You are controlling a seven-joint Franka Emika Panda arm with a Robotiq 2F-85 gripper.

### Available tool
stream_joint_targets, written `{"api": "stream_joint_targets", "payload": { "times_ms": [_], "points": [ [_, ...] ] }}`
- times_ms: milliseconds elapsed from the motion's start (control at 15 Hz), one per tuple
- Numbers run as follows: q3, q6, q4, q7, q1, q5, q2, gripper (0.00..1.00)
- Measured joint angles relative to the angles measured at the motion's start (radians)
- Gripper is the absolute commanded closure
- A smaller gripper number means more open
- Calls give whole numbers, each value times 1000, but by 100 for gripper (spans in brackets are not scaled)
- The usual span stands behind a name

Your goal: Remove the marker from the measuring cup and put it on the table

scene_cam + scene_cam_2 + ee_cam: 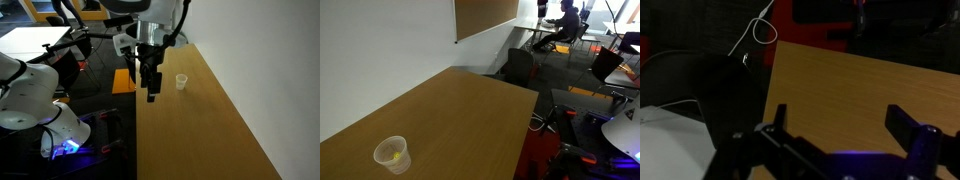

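Observation:
The measuring cup (181, 82) is a small translucent whitish cup standing upright on the brown wooden table (200, 130). It also shows in an exterior view (392, 154), with the yellow marker (392, 155) seen inside it. My gripper (152, 93) hangs above the table, to the left of the cup and apart from it. In the wrist view its two dark fingers (840, 125) are spread wide with only bare table (840, 80) between them. The cup is out of the wrist view.
A small orange-brown carpet tile lies beside the table's far left edge. Desks, chairs and cables fill the floor past the table edge (560, 100). A white wall (380, 50) runs along the table's other side.

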Motion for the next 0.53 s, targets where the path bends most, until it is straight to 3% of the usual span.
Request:
{"api": "stream_joint_targets", "payload": {
  "times_ms": [533],
  "points": [
    [-6, 93, 93, -282, 84, 58, 157, 0]
  ]
}}
